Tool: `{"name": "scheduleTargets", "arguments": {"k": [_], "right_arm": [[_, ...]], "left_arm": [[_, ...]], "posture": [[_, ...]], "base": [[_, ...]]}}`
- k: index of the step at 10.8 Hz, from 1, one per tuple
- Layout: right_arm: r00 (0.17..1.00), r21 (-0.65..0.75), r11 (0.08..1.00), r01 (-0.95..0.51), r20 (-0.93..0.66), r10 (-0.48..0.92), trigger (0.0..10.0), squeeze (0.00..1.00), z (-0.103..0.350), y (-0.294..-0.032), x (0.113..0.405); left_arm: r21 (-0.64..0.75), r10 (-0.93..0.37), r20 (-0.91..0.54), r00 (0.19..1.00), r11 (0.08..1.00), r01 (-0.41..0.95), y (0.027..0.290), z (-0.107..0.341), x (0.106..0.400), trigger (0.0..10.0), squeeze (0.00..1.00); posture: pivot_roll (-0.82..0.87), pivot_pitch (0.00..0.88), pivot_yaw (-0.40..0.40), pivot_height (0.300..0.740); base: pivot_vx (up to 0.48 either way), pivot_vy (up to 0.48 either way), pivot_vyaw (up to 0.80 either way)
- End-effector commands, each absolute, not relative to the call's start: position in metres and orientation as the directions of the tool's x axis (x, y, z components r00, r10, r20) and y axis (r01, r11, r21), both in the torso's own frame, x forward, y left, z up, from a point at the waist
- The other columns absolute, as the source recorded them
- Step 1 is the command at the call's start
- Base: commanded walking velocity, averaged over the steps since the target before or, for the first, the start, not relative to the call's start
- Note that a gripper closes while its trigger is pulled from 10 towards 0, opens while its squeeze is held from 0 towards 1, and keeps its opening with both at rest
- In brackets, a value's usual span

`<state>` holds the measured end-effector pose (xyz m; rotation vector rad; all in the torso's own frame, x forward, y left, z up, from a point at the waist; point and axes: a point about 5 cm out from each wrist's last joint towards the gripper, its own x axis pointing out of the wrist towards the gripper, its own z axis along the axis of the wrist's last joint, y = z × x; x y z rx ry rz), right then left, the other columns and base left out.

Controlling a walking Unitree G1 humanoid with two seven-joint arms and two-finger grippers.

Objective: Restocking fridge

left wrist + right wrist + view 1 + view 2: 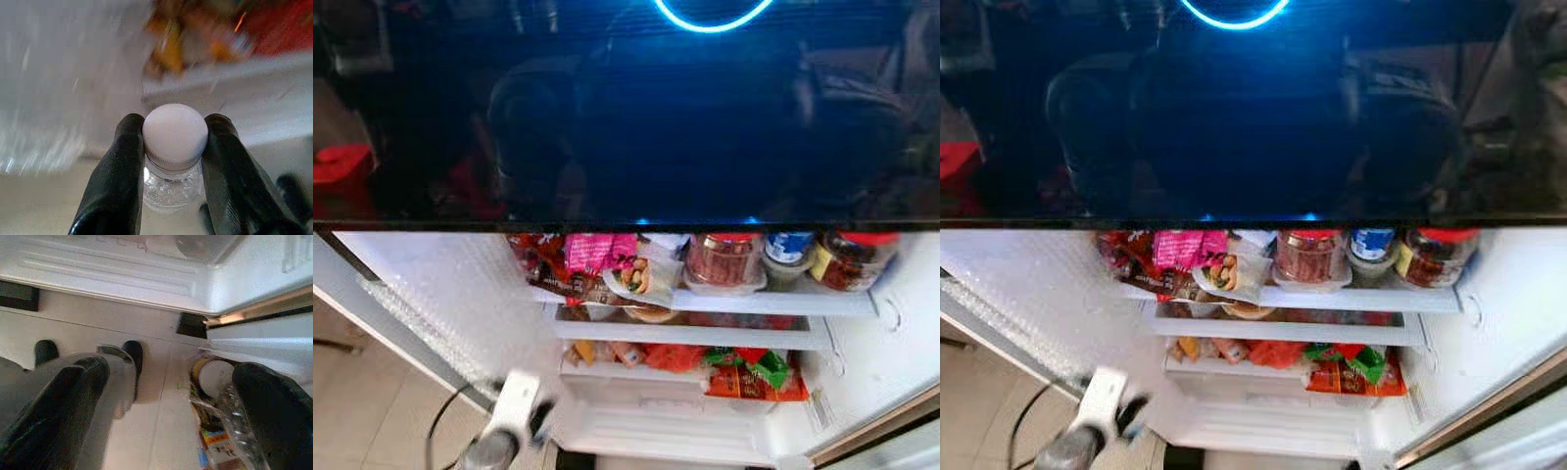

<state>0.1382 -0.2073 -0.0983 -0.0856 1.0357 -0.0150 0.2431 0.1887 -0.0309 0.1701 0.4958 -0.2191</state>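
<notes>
Step in hand looks like carry-in: left gripper (173, 147) clamped on white-capped clear bottle (175, 142), low outside the open fridge (862, 362). Right gripper's (166, 396) fingers parted, another clear bottle (230, 416) by one of them near the floor. Next: lift toward a free shelf spot (744, 302).

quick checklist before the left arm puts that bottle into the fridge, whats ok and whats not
1. Grip: left gripper fingers pinch the bottle under its white cap: ok.
2. Fridge open: ok.
3. Top shelf room: crowded with jars and packets: not ok.
4. Lower shelf room: no clear gap at its left end: cannot tell if the bottle fits.
5. Arm steady: left wrist view blurred: not ok.
6. Right gripper free: a clear bottle lies by one finger: cannot tell.
</notes>
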Motion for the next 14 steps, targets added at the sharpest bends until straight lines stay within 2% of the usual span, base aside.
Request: {"name": "scheduleTargets", "arguments": {"k": [1,4,8,10,11,14], "right_arm": [[0.480,-0.058,0.997,-0.046,-0.877,-0.029,10.0,0.00,-0.102,-0.199,0.131],[0.461,-0.091,0.985,-0.148,-0.887,-0.012,10.0,0.00,-0.104,-0.188,0.134],[0.446,-0.074,0.991,-0.112,-0.895,-0.016,10.0,0.00,-0.107,-0.197,0.115],[0.434,-0.111,0.973,-0.203,-0.901,-0.012,10.0,0.00,-0.108,-0.196,0.114],[0.400,-0.190,0.893,-0.409,-0.916,-0.012,10.0,0.00,-0.110,-0.195,0.109],[0.369,-0.199,0.843,-0.500,-0.929,-0.001,10.0,0.00,-0.112,-0.192,0.104]], "left_arm": [[0.096,-0.185,-0.488,0.853,0.960,0.263,0.188,-0.033,0.238,10.0,0.00],[0.099,-0.180,-0.494,0.851,0.960,0.261,0.185,-0.037,0.232,10.0,0.00],[0.096,-0.237,-0.313,0.920,0.956,0.279,0.169,-0.005,0.260,10.0,0.00],[0.107,-0.252,-0.257,0.933,0.952,0.286,0.166,0.007,0.269,10.0,0.00],[0.128,-0.280,-0.214,0.936,0.942,0.311,0.160,0.017,0.276,10.0,0.00],[0.133,-0.348,-0.165,0.923,0.919,0.370,0.148,0.028,0.280,10.0,0.00]], "posture": [[-0.06,0.075,0.084,0.740],[-0.07,0.065,0.083,0.740],[-0.07,0.085,0.077,0.740],[-0.07,0.092,0.079,0.740],[-0.07,0.090,0.079,0.740],[-0.07,0.077,0.084,0.740]], "base": [[0.000,0.000,0.00],[0.000,0.000,0.00],[0.000,0.000,0.00],[0.000,0.000,0.00],[0.000,0.000,0.00],[0.000,0.000,0.00]]}}
